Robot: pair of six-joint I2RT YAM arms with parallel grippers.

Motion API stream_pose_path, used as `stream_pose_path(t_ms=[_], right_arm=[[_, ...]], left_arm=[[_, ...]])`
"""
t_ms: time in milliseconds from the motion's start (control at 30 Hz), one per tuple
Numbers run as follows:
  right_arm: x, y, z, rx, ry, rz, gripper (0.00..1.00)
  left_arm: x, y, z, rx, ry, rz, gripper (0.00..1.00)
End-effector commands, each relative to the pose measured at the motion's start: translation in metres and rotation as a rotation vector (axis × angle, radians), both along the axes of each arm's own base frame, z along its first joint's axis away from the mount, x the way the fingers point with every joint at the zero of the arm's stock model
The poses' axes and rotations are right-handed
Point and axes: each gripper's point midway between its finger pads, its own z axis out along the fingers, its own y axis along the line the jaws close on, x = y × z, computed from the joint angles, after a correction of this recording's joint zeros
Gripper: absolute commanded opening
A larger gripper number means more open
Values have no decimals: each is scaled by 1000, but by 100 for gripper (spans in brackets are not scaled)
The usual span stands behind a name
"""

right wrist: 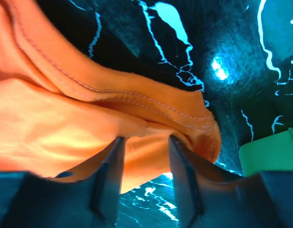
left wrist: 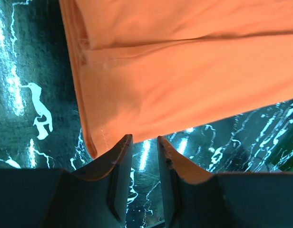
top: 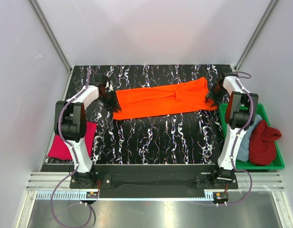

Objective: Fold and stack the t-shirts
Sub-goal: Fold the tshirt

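Note:
The bright orange t-shirt (top: 163,99) lies on the black marbled table as a long band folded lengthwise. My left gripper (top: 108,98) is at its left end; in the left wrist view the jaws (left wrist: 142,137) stand a little apart and empty, just short of the shirt's edge (left wrist: 184,80). My right gripper (top: 214,97) is at the right end; in the right wrist view its jaws (right wrist: 145,138) are open, with the hemmed corner of the shirt (right wrist: 137,114) at the tips. The magenta-pink shirt (top: 68,142) lies folded at the left edge.
A green plastic tray (top: 275,164) stands at the right of the table and holds the dark red shirt (top: 264,142) and the light blue shirt (top: 249,130). The tray's corner shows in the right wrist view (right wrist: 270,154). White walls enclose the table.

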Motion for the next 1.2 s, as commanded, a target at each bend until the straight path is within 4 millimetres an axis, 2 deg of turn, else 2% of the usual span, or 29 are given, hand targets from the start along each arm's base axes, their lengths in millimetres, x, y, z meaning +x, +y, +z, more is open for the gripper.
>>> stream_pose_path(t_ms=[0,67,100,200,300,467,533,600,633,700,733,833,900,933,967,1000,1033,1067,1100,1133,1167], right_arm=[[22,0,43,-16,-110,21,54],[29,2,62,-7,-157,24,67],[35,3,70,3,-181,19,70],[43,16,82,78,-216,11,75],[50,32,80,131,-216,8,76],[58,53,76,169,-211,1,77],[60,60,74,171,-208,7,78],[61,66,75,167,-210,21,79],[61,68,75,164,-209,26,79],[59,72,75,160,-208,46,79],[59,75,75,154,-209,55,79],[53,78,74,146,-202,76,79],[44,79,68,146,-178,85,79],[42,79,70,148,-182,91,79],[36,82,65,153,-166,102,78],[34,84,71,155,-178,115,78],[31,87,70,158,-176,123,77],[27,88,66,160,-168,130,77],[24,89,70,161,-174,136,77],[23,89,72,165,-179,138,77],[15,105,69,176,-166,170,77]], left_arm=[[9,-9,19,-21,-62,-14,33],[11,-13,12,-28,-41,-18,33],[11,-14,8,-28,-32,-21,33],[10,-11,-11,-1,6,-23,33],[0,-8,-32,19,63,-21,34],[-40,-10,-54,2,182,14,33],[-62,-13,-59,-5,216,7,34],[-74,-18,-59,-22,223,5,33],[-77,-19,-50,-29,200,3,33],[-99,-22,-52,-34,223,2,33],[-104,-25,-42,-42,192,-3,33],[-147,-39,-41,-60,216,-31,34],[-164,-48,-37,-53,205,-70,35],[-166,-50,-24,-59,153,-81,36],[-170,-50,-20,-55,132,-80,38],[-170,-52,-11,-61,97,-89,41],[-164,-54,9,-81,19,-91,42],[-160,-51,19,-69,-20,-89,44],[-155,-50,30,-60,-59,-92,45],[-144,-50,52,-56,-133,-108,48],[-138,-48,61,-40,-166,-110,49]])
